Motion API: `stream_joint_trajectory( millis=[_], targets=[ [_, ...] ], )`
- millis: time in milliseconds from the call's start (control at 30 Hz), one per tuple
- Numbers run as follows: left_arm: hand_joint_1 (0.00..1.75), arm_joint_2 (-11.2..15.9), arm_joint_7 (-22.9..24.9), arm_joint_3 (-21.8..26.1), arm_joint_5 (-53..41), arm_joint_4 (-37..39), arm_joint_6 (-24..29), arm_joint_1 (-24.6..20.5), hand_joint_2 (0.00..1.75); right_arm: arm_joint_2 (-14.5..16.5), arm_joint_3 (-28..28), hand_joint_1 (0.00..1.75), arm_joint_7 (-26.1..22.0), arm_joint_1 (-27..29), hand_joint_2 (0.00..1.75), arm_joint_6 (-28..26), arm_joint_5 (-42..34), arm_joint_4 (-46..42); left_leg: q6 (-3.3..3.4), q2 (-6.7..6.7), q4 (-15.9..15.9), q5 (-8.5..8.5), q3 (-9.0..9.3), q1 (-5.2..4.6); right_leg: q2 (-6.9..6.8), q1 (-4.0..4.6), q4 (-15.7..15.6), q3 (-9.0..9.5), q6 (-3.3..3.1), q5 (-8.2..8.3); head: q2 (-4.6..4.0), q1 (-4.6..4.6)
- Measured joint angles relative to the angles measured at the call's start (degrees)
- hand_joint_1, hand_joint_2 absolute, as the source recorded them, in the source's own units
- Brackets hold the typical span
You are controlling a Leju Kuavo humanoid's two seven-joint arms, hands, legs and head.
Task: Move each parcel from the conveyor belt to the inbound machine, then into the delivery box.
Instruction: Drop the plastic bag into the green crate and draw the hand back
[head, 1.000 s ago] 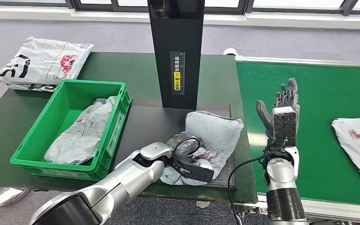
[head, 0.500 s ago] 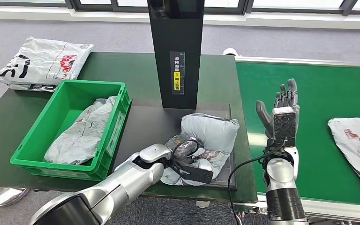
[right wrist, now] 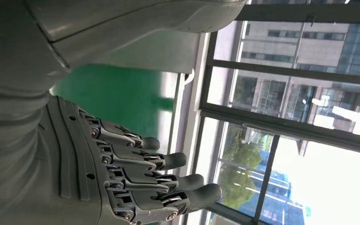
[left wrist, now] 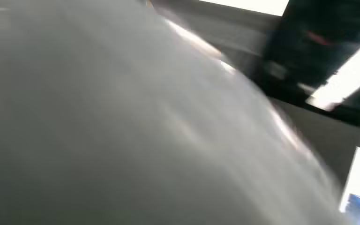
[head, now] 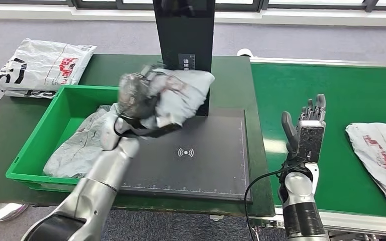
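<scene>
The left hand (head: 133, 95) grasps a grey parcel (head: 173, 95) and holds it in the air, above the far left corner of the black scanning pad (head: 191, 165) and in front of the black column (head: 183, 40) of the inbound machine. The picture is blurred there, so the fingers are hard to tell, but the hand seems to be closed on the left end of the parcel. The long axis of the parcel runs across, from the hand on the left toward the column on the right, and its free end points to the right and slightly away from the robot. In the left wrist view the grey parcel (left wrist: 122, 131) is very close to the camera and blurred.

The green box (head: 30, 150) stands on the left part of the dark table (head: 231, 70), its right wall just beside the left edge of the pad. One crumpled grey parcel (head: 75, 145) lies inside it. White bags (head: 40, 68) lie at the far left corner of the table, behind the box.

The right hand (head: 306, 128) stands upright at the left edge of the green conveyor belt (head: 352, 95), released, with fingers straight and apart (right wrist: 136, 173). Another parcel (head: 379, 155) lies on the belt near its right edge, well apart from this hand.
</scene>
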Motion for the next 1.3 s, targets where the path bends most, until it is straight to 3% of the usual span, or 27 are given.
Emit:
stream_joint_trajectory(
  millis=[67,167,300,467,600,667,767,833,900,1000,1233,1300],
  targets=[
    [1.75,0.44,-1.71,8.87,-2.79,-3.02,0.04,0.59,1.75,-0.19,0.0,0.0,0.01,0.33,1.75,-0.09,-0.36,0.42,-0.08,0.29,-0.04,-0.06,0.09,-0.01,0.29,0.02,0.0,-0.07,-0.04,0.01,0.0,-0.02],
    [1.75,0.64,-3.28,17.48,-2.89,-5.43,0.09,1.51,1.75,-0.49,0.0,0.0,0.33,0.92,1.75,-0.47,-0.56,0.56,-0.13,0.15,-0.04,-0.02,0.0,0.02,0.13,0.17,0.0,-0.13,-0.12,0.0,0.0,-0.04],
    [1.75,0.21,-3.52,22.87,-5.86,-8.0,0.13,2.54,1.75,-0.51,0.0,0.0,0.64,1.25,1.75,-0.76,-0.52,0.54,-0.17,-0.15,-0.04,0.07,-0.13,0.05,-0.18,0.21,0.0,-0.12,-0.15,-0.02,0.0,-0.03],
    [1.75,-0.14,-3.57,25.84,-6.48,-9.74,0.13,2.82,1.75,-0.53,0.0,0.0,0.67,1.57,1.75,-0.82,-0.5,0.54,-0.16,-0.16,-0.03,0.06,-0.16,0.05,-0.19,0.13,-0.01,-0.13,-0.14,-0.02,0.0,-0.02],
    [1.75,-0.33,-0.42,26.67,-10.66,-10.69,0.13,3.03,1.75,-0.54,0.0,0.0,1.11,1.75,1.75,-0.79,-0.34,0.44,-0.15,-0.18,-0.03,0.05,-0.17,0.04,-0.19,0.11,-0.01,-0.13,-0.13,-0.01,0.0,-0.02],
    [1.75,0.01,7.46,26.58,-16.89,-11.1,0.13,3.35,1.75,-0.55,0.0,0.0,1.47,2.14,1.75,-0.68,-0.21,0.13,-0.15,-0.15,-0.03,0.05,-0.15,0.02,-0.17,0.11,-0.01,-0.14,-0.13,-0.01,0.0,-0.03],
    [1.75,1.87,23.25,24.73,-23.69,-10.26,0.0,4.15,1.75,-0.56,0.0,0.0,2.18,2.92,1.75,-0.37,0.26,-0.66,-0.18,-0.01,-0.03,0.03,-0.13,0.0,-0.06,0.12,-0.01,-0.25,-0.17,0.02,0.0,-0.04],
    [1.75,3.48,30.39,22.25,-24.54,-7.15,-1.58,3.88,1.75,-0.58,-0.04,0.0,2.69,3.27,1.75,-0.23,0.67,-1.19,-0.2,-0.02,-0.03,0.05,-0.14,0.0,-0.09,0.15,-0.01,-0.31,-0.2,0.03,0.0,-0.04],
    [1.75,5.03,34.8,19.09,-24.65,-1.13,-6.68,2.53,1.75,-0.6,-0.26,0.0,3.18,3.44,1.75,-0.03,1.2,-1.76,-0.22,-0.21,-0.04,0.1,-0.15,0.0,-0.27,0.17,0.0,-0.25,-0.22,0.01,0.0,-0.04],
    [1.75,6.41,36.49,15.21,-24.63,6.93,-12.95,1.42,1.75,-0.6,-0.57,0.0,3.63,3.47,1.75,0.36,1.75,-2.5,-0.28,-0.31,-0.05,0.16,-0.2,0.04,-0.33,0.21,0.01,-0.22,-0.25,0.02,0.0,-0.03],
    [1.72,7.62,36.73,10.96,-24.34,15.0,-14.59,-0.57,1.75,-0.6,-0.98,0.0,3.7,3.55,1.75,0.58,2.04,-2.94,-0.24,-0.18,-0.03,0.14,-0.21,0.0,-0.21,0.04,0.0,-0.26,-0.23,0.08,0.0,-0.02],
    [0.85,7.86,36.03,10.48,-23.43,16.72,-18.28,-1.35,1.75,-0.6,-1.27,0.0,3.74,3.55,1.75,1.11,2.51,-3.02,-0.24,-0.24,-0.04,0.14,-0.21,-0.01,-0.26,0.05,0.0,-0.24,-0.23,0.07,0.0,-0.02]
  ],
)
